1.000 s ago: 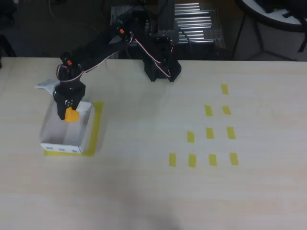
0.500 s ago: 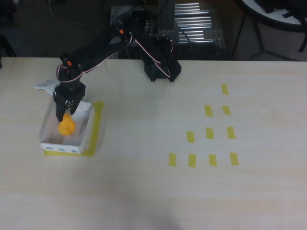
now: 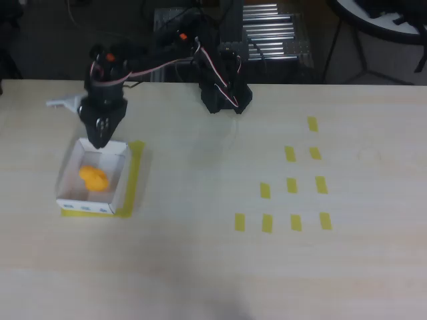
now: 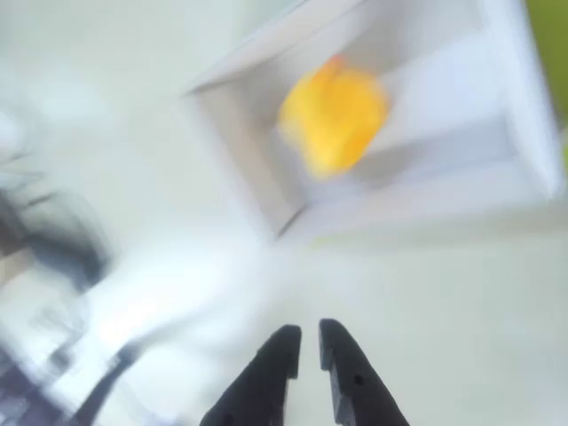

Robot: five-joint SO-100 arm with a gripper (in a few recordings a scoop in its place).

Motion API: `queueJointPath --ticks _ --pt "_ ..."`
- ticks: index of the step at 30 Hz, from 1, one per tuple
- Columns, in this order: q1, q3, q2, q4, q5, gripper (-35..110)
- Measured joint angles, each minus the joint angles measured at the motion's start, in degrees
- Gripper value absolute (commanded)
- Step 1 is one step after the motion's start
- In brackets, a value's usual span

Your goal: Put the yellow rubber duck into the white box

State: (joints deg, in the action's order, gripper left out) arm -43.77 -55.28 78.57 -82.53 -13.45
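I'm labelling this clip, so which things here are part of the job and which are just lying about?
Part of the job:
- yellow rubber duck, lying inside the box
- white box
- pincer, nearly closed, holding nothing, at the box's far edge

Just lying about:
- short yellow tape strips on the table's right side
- yellow tape border around the box

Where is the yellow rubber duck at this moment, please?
In the overhead view, the yellow rubber duck lies inside the white box at the table's left side, just below the gripper.
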Motion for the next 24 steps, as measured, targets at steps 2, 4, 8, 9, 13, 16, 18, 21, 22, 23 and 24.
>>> queueJointPath --ticks 2,4,8,9,13,16,18,21,22,23,24 --pt "1.7 0.8 3.8 -1.4 0.6 0" --pt "3.3 0.8 7.7 -2.4 1.1 0" --pt "7.0 0.5 16.8 -3.2 2.5 0" --pt "8.3 0.0 19.4 -3.2 3.0 0" --pt "13.5 -5.0 30.6 -1.2 7.0 0" --pt "18.7 -11.4 39.1 2.9 11.3 0" --pt "22.5 -16.3 45.1 6.9 14.6 1" --pt "27.9 -23.7 54.3 13.7 18.5 1" --pt "29.7 -26.1 57.3 15.8 19.4 0" --pt "31.6 -28.6 60.2 18.3 20.5 0" --pt "33.5 -31.0 63.0 20.5 21.4 0"
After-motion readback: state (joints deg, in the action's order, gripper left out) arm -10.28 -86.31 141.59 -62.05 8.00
